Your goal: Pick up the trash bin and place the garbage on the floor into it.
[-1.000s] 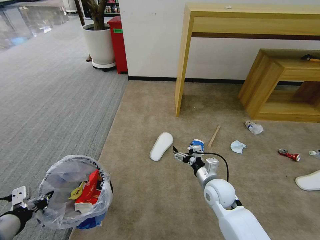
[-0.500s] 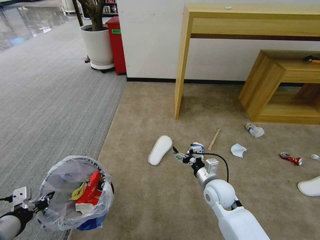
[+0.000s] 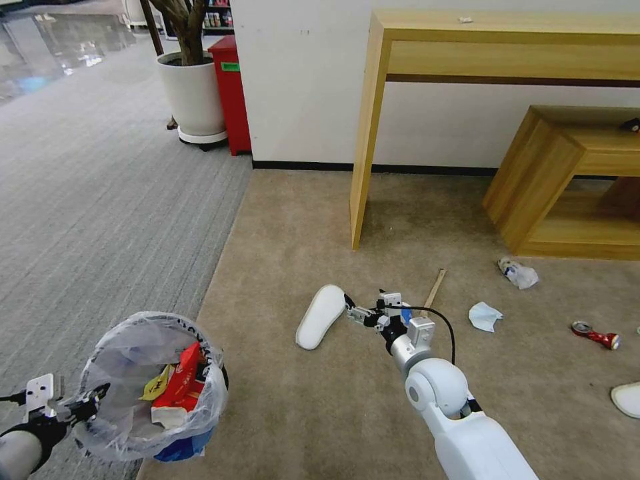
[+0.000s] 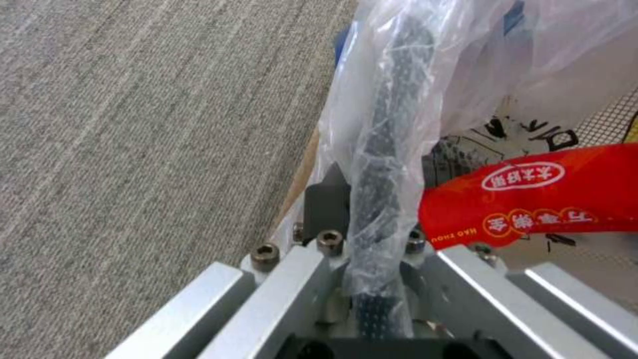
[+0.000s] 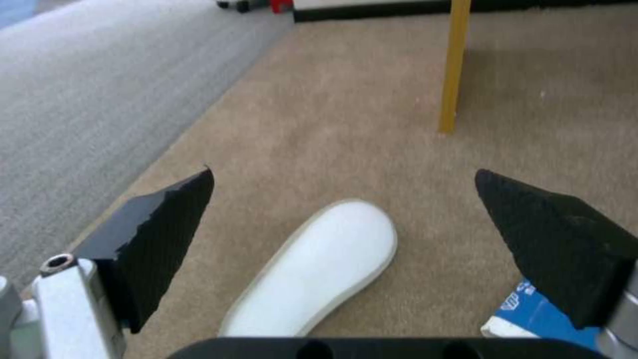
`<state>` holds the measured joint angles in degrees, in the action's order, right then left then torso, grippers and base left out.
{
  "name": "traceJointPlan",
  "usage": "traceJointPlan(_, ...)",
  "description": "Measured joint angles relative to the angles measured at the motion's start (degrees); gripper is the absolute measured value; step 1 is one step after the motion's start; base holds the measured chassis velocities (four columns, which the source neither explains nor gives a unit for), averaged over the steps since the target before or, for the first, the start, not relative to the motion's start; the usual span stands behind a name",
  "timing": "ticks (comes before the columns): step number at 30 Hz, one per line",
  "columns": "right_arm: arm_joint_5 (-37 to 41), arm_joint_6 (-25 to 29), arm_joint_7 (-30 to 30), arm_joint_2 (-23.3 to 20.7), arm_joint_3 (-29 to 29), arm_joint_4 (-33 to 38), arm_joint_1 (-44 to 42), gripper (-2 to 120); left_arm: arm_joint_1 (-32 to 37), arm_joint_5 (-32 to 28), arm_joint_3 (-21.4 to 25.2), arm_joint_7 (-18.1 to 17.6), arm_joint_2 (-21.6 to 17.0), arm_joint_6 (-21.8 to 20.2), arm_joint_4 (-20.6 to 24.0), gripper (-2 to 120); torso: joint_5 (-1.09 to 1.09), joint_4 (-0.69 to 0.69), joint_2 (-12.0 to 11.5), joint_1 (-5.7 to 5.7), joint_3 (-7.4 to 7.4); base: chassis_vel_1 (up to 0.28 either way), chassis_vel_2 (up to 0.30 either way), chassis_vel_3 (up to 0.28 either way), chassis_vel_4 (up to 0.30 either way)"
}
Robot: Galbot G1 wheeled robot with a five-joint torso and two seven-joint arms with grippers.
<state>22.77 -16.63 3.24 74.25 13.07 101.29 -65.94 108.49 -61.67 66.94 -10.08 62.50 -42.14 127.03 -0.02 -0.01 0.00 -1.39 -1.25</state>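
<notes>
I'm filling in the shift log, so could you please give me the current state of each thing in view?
left claw: shut on the trash bin's rim
trash bin: held, partly filled with wrappers
right claw: open, above the white insole
white insole: lying flat on the floor
red can: on its side
stick: lying on the floor
mask: crumpled on the floor

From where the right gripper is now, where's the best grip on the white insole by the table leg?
Probably across the narrow waist of the insole, coming down from above. It lies flat on the carpet, long and thin, so only the short width is likely to fit between the open fingers of the right gripper hanging over it. The left gripper holds the bin.
</notes>
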Motion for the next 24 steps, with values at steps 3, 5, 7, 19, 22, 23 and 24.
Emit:
traceJointPlan(3, 0.95, -0.78, 0.32, 0.15, -0.17, -1.76, 0.60, 100, -0.02, 0.00, -0.01, 0.06, 0.03, 0.00, -0.04, 0, -0.01, 0.00, 0.00, 0.00, 0.00, -0.055, 0.051, 0.057, -0.060)
traceJointPlan(5, 1.91, -1.35, 0.56, 0.40, -0.35, -3.52, 1.24, 100, 0.00, 0.00, -0.01, 0.12, 0.05, 0.00, -0.05, 0, -0.01, -0.01, 0.00, 0.00, 0.00, 0.000, 0.000, 0.000, 0.000)
traceJointPlan(7, 3.71, -2.01, 1.01, 0.87, -0.91, -6.98, 2.46, 100, 0.10, 0.00, -0.01, 0.19, 0.08, 0.00, -0.05, 0, 0.00, 0.00, 0.00, 0.00, 0.00, 0.000, 0.000, 0.000, 0.000)
traceJointPlan(19, 12.39, -4.43, -0.39, 5.76, -5.00, -28.42, 13.17, 100, 0.53, -0.73, 0.34, -0.55, 0.00, 0.00, -0.11, 0, 0.00, 0.00, 0.00, 0.00, 0.01, 0.000, 0.000, 0.000, 0.000)
traceJointPlan(22, 13.89, -4.55, -1.03, 7.12, -5.73, -33.32, 15.98, 100, 0.58, -0.74, 0.21, -0.73, 0.06, 0.00, -0.19, 0, 0.00, 0.01, 0.00, 0.00, 0.00, 0.000, 0.000, 0.000, 0.000)
traceJointPlan(23, 13.97, -4.58, -1.21, 8.09, -5.92, -36.29, 17.60, 100, 0.59, -0.74, 0.15, -0.91, 0.07, 0.00, -0.21, 0, -0.01, 0.00, 0.00, 0.00, 0.01, 0.000, 0.000, 0.000, 0.000)
traceJointPlan(24, 13.97, -4.58, -1.21, 8.09, -5.92, -36.29, 17.60, 100, 0.59, -0.74, 0.15, -0.91, 0.07, 0.00, -0.21, 0, -0.01, 0.00, 0.00, 0.00, 0.01, 0.000, 0.000, 0.000, 0.000)
